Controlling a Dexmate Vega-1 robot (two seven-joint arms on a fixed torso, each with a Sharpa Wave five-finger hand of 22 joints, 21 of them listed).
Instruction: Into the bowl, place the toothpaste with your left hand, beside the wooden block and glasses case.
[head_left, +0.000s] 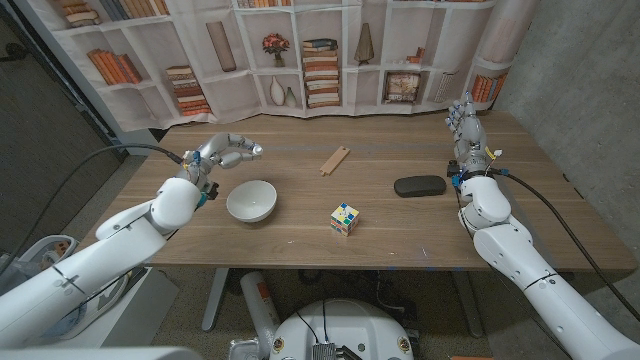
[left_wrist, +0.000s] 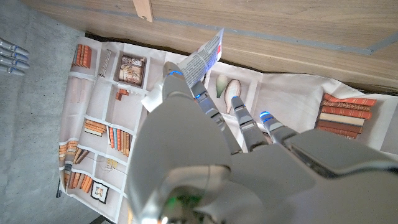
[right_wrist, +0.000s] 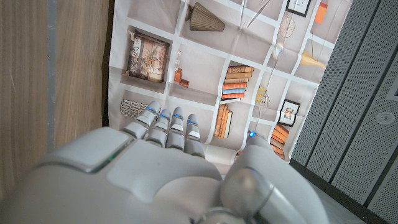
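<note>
My left hand hangs above the table just behind the white bowl, a little to its left. It pinches a white printed toothpaste tube, whose crimped end sticks out past the fingers in the left wrist view. The bowl looks empty. A slim wooden block lies mid-table, and its end also appears in the left wrist view. The black glasses case lies to the right. My right hand is held level at the far right with its fingers straight, holding nothing.
A colour-cube puzzle sits near the front edge between the bowl and the case. A printed bookshelf backdrop runs along the table's far edge. A grey wall stands on the right.
</note>
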